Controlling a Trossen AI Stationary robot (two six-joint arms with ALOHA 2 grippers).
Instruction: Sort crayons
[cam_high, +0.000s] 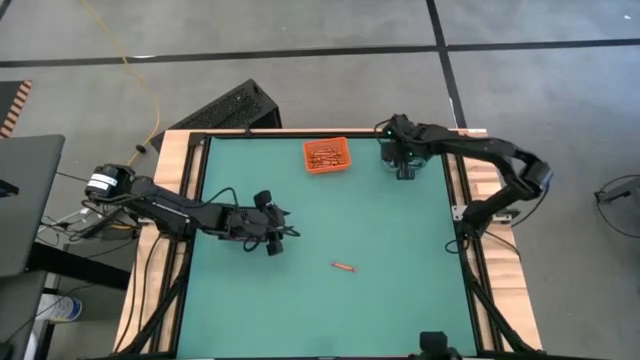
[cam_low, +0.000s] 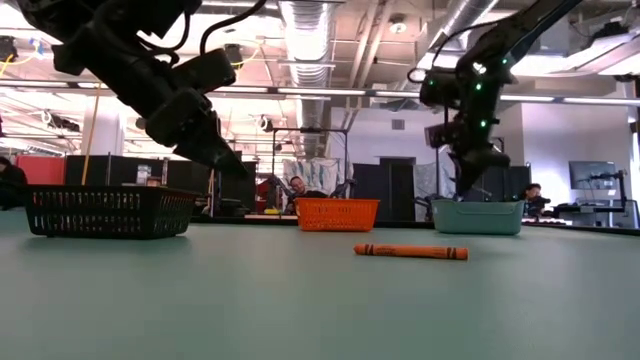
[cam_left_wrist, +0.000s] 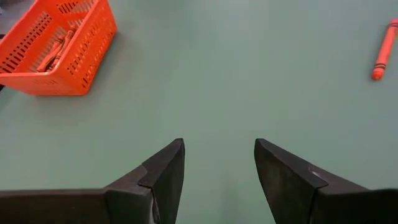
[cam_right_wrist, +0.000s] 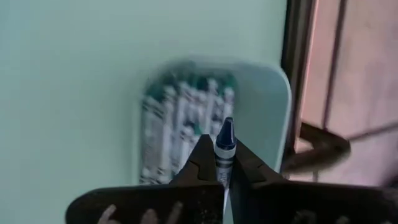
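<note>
Three bins stand on the table, one per colour, so each crayon has a home: the black bin, the orange bin already holding orange crayons, and the teal bin full of blue-teal ones. The right gripper hangs directly above the teal bin, fingers pinched on a blue crayon whose tip pokes out between them, apparently ready to drop. The left gripper hovers mid-table with fingers spread and empty. One orange crayon lies loose on the mat, near it but off to its side, not between the fingers.
</note>
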